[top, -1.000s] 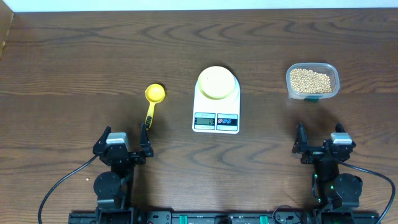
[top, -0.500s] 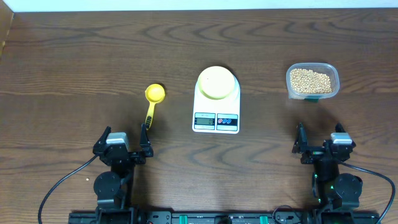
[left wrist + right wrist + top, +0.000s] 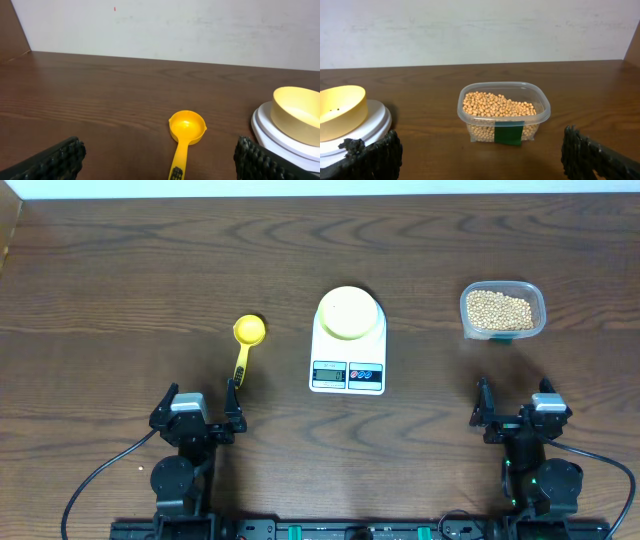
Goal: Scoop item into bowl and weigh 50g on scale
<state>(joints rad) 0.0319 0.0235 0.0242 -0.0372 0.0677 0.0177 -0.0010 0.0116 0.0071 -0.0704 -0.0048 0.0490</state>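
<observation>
Tan beans point(image 3: 498, 310) point(image 3: 499, 104) fill a clear plastic tub point(image 3: 538, 306) point(image 3: 545, 107) at the right. In the middle of the table the pale yellow bowl point(image 3: 349, 312) point(image 3: 298, 107) point(image 3: 339, 110) stands empty on the white scale point(image 3: 348, 374) point(image 3: 262, 126) point(image 3: 376, 120). A yellow scoop point(image 3: 246, 343) point(image 3: 186, 127) lies left of the scale, its handle end lying lower than the fingers of my left gripper point(image 3: 200, 394) point(image 3: 157, 167), which is open and touches nothing. My right gripper point(image 3: 514, 395) point(image 3: 482, 162) is open too, on the near side of the tub and apart from it.
A green label point(image 3: 509, 134) marks the tub's near wall. Dark wood table runs to a pale wall behind. A cardboard edge point(image 3: 8, 225) shows at the far left corner. Both arm bases sit at the near edge.
</observation>
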